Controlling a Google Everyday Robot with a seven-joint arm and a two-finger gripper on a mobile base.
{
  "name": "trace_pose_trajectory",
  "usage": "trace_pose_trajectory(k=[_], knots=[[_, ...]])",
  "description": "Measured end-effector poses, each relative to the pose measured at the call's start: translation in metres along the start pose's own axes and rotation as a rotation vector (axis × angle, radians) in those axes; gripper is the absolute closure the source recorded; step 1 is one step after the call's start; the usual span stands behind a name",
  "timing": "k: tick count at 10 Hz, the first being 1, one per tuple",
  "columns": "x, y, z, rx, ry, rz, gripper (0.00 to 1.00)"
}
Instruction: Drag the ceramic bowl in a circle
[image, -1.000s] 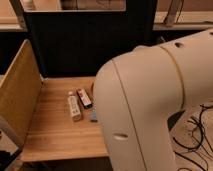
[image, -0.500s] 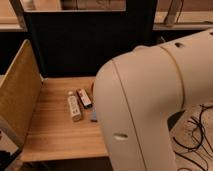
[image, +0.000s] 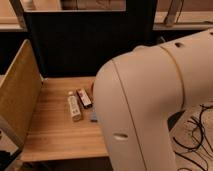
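A large white arm housing (image: 160, 110) fills the right and lower centre of the frame and blocks much of the scene. The gripper is nowhere in sight: it lies either behind this housing or outside the frame, so whether it is released or clenched cannot be told. The ceramic bowl is not visible either, and the view does not settle whether the housing covers it.

Left of the housing, a wooden table (image: 52, 137) shows its left part only; its right part is hidden. On it, near the middle of the frame, lies a small pale bottle (image: 74, 106) on its side. Just beside it on the right lies a flat red-and-dark packet (image: 84, 98) whose label is too blurred to read. Below that packet, a small grey object (image: 93, 116) sits at the very edge of the housing; what it is cannot be made out.

A tan board (image: 17, 95) stands along the table's left side, cut off by the frame. A dark panel (image: 85, 45) rises behind the table. At lower right, black cables (image: 197, 135) lie on a pale floor.
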Motion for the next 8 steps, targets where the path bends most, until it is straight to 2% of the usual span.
trace_pose_trajectory(k=[4, 5, 7, 8], knots=[[-0.001, 0.0, 0.0, 0.001, -0.003, -0.009, 0.2], [-0.007, 0.0, -0.002, 0.009, -0.02, -0.029, 0.2], [-0.045, 0.016, -0.008, 0.038, -0.109, -0.125, 0.2], [-0.061, 0.031, -0.005, 0.046, -0.136, -0.163, 0.2]])
